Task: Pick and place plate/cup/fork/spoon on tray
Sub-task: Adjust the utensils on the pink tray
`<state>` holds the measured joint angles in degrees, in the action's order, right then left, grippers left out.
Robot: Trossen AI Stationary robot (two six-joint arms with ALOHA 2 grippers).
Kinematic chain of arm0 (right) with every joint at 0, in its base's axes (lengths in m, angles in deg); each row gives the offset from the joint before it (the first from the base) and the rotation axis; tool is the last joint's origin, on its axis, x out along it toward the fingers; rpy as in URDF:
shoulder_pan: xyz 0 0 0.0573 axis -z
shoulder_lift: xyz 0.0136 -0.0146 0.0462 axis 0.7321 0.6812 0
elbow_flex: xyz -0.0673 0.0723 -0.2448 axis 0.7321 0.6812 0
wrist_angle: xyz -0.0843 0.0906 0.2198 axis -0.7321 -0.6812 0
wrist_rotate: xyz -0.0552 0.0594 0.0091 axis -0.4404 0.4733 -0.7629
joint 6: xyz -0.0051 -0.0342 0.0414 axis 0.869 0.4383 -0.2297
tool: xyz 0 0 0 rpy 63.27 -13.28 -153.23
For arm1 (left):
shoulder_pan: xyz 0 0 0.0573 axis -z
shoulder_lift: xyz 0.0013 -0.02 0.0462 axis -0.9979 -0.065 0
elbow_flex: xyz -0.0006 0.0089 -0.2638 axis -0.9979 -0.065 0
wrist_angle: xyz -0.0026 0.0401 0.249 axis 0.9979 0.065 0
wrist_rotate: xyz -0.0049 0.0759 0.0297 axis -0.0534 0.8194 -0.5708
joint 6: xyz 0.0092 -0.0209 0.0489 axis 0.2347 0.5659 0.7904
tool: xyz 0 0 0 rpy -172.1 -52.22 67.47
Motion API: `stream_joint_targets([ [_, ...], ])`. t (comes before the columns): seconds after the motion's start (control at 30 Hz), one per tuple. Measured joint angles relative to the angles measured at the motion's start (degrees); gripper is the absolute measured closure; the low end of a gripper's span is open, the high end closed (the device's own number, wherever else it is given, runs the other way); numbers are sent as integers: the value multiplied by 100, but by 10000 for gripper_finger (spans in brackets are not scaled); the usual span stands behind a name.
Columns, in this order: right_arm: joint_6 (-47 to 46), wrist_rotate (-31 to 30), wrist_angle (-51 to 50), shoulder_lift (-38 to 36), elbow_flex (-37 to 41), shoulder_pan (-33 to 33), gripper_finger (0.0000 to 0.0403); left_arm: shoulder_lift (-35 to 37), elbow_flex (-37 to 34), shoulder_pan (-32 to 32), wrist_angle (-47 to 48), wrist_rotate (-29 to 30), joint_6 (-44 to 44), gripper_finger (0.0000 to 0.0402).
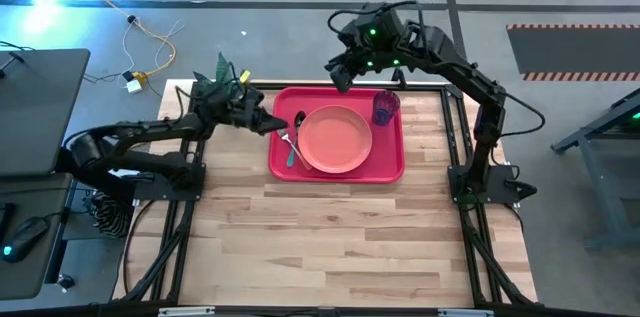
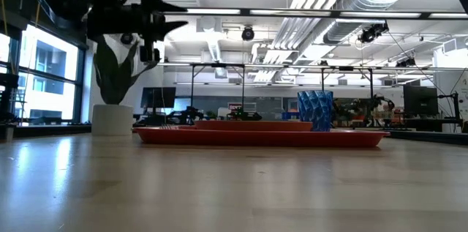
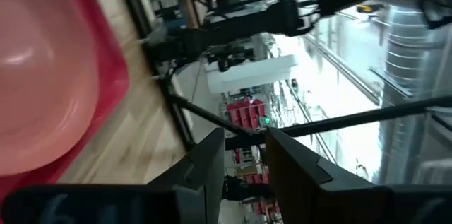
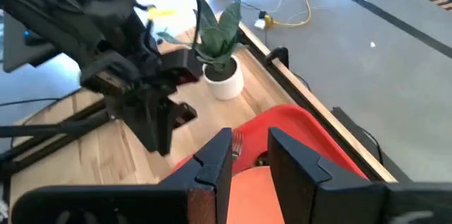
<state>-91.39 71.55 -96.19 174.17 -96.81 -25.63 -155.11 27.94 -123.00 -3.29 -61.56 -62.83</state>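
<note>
1. The tray point(image 1: 336, 169) lies at the far middle of the table point(image 1: 330, 247); on it we see the plate point(image 1: 335, 139) in the centre, the cup point(image 1: 386, 107) upright at its far right corner, and the spoon point(image 1: 297, 133) and the fork point(image 1: 288, 144) lying crossed over each other just left of the plate, so all four things appear to be in place.
2. We judge that the step in hand is the withdrawal of the arms; to do it well we should lift each gripper straight up first and only then pull it back, so that no finger catches the cutlery or the rim of the tray.
3. The left gripper point(image 1: 272, 122) hovers above the left edge of the tray, near the spoon; in the low view it hangs well above the table, touching nothing.
4. In the left wrist view its fingers point(image 3: 212, 159) stand with a narrow gap between them and nothing in the gap; we call it partly opened and empty.
5. The right gripper point(image 1: 340, 77) is at the far edge of the tray, between the plant pot point(image 4: 224, 79) and the cup, and raised above it.
6. In the right wrist view its fingers point(image 4: 212, 160) also keep a narrow gap with nothing inside; it holds nothing and touches nothing.
7. The risk we see is small; the left gripper is the closer one to the cutlery, so it should rise before it moves sideways; the cup is light and could tip if the right arm sweeps past it low.
</note>
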Motion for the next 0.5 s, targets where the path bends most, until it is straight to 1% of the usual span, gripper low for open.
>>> stream_joint_targets([
  [0.27, -1, -359, 545, 277, 0, -501, 320, 888, 41, 39, -17, -27, -16, 307],
  [0.37, -1, -461, 801, 425, 0, -641, 320, 1226, 213, 39, -14, -52, -12, 307],
  [0.5, 1, -781, 1233, 655, -1, -766, 320, 1550, 582, 35, -15, -164, 105, 307],
])
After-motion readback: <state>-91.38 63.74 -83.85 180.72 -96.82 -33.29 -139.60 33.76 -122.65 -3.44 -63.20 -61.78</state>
